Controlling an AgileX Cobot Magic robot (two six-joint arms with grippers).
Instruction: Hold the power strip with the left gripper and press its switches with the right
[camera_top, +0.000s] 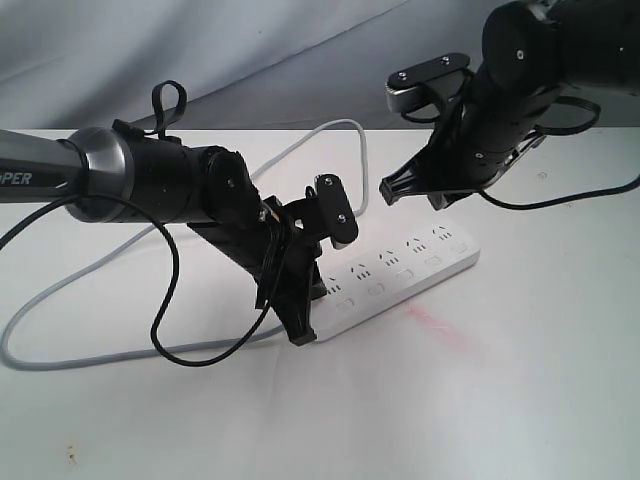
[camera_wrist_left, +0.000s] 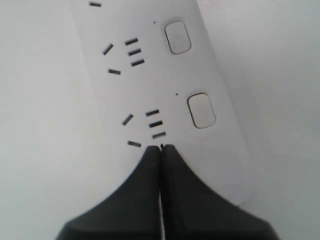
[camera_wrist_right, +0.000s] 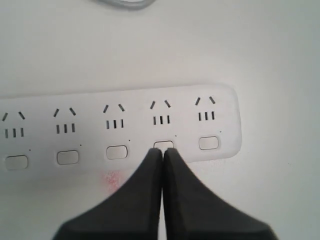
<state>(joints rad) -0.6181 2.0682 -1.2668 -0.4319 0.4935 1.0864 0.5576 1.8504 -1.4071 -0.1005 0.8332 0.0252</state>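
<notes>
The white power strip (camera_top: 400, 275) lies flat on the white table, running diagonally, with its light-grey cord (camera_top: 90, 270) looping off to the left. My left gripper (camera_top: 300, 330) is shut, nothing between its jaws, and its tip rests on the strip's left end. In the left wrist view that tip (camera_wrist_left: 161, 148) sits beside a socket group, with two buttons (camera_wrist_left: 201, 110) ahead of it. My right gripper (camera_top: 388, 190) is shut and hangs above the strip's right half. Seen from the right wrist, its tip (camera_wrist_right: 163, 151) lines up with the fourth button (camera_wrist_right: 163, 144); it is not touching it.
A pink smear (camera_top: 435, 325) marks the table just in front of the strip. A loose black cable (camera_top: 165, 330) from the left arm hangs in a loop above the table. A grey cloth backdrop (camera_top: 200, 40) stands behind the table.
</notes>
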